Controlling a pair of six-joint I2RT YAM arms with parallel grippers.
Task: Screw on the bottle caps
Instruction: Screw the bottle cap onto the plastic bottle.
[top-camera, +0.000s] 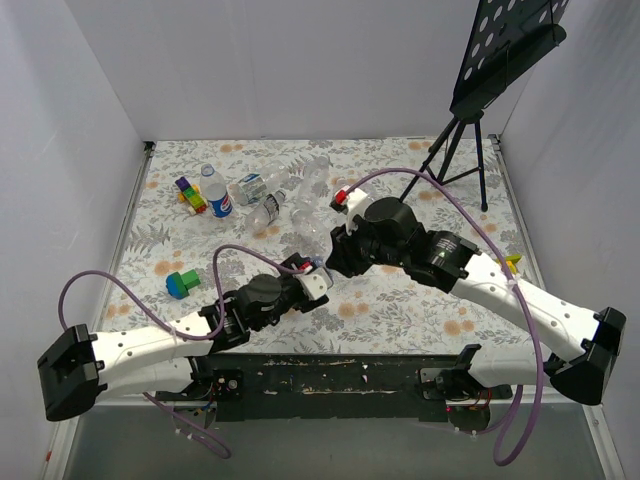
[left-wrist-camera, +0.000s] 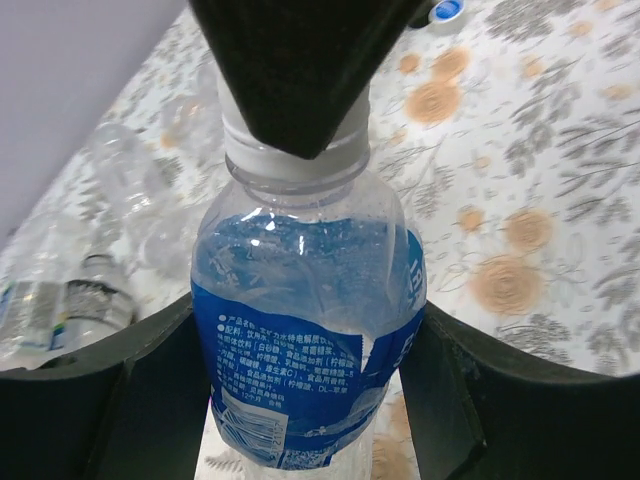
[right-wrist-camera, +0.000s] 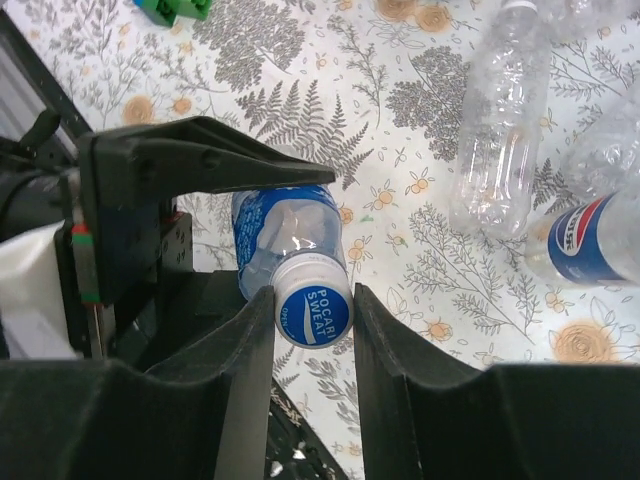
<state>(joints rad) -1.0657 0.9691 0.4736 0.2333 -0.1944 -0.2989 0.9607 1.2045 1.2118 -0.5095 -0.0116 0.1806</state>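
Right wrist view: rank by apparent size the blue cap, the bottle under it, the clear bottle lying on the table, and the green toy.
1. clear bottle, largest.
2. capped bottle, seen end-on, so unsure.
3. blue cap, enlarged by nearness.
4. green toy, cropped by the frame.

**One held, the rest set apart**

A small clear plastic bottle with a blue-and-white label band (right-wrist-camera: 288, 232) is clamped at its body. A round blue screw cap (right-wrist-camera: 313, 312) printed POCARI SWEAT sits on its neck, pinched from both sides. Farther back a labelled bottle (top-camera: 216, 192) stands upright, and clear bottles (top-camera: 272, 205) lie on their sides just beside it. A loose blue cap (left-wrist-camera: 447, 10) lies alone.
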